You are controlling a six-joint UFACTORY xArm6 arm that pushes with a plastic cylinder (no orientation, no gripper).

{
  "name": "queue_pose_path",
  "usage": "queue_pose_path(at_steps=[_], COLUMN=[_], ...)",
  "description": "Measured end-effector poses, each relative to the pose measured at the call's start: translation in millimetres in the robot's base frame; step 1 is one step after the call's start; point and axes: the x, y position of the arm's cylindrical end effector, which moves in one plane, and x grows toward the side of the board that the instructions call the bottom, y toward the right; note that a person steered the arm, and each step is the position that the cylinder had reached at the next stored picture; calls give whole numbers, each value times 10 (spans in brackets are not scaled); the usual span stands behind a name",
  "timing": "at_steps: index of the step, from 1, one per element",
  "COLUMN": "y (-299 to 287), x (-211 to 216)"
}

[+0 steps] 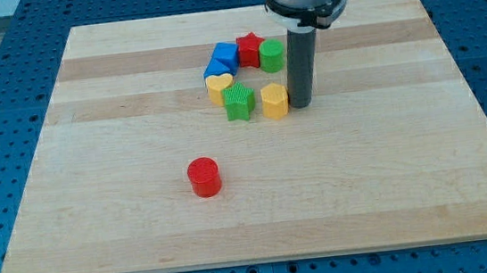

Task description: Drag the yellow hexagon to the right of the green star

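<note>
The yellow hexagon [274, 100] lies on the wooden board just right of the green star [238, 102], with a small gap between them. My tip [300, 104] stands at the hexagon's right side, touching or nearly touching it. The rod rises from there to the arm's head at the view's top.
A yellow heart [218, 87] lies up-left of the green star. Behind them sit blue blocks [221, 60], a red star [249, 47] and a green cylinder [272, 55]. A red cylinder [203, 177] stands alone toward the view's lower left. The board's edge [264, 260] runs along the bottom.
</note>
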Motion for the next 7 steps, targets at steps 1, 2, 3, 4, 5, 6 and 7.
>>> queue_pose_path(at_steps=[1,2,3,4,5,6,7], y=[-2,-4,-17,-20,-48,-48,-84], x=[-105,-128,-128,-128,-128,-116,-98])
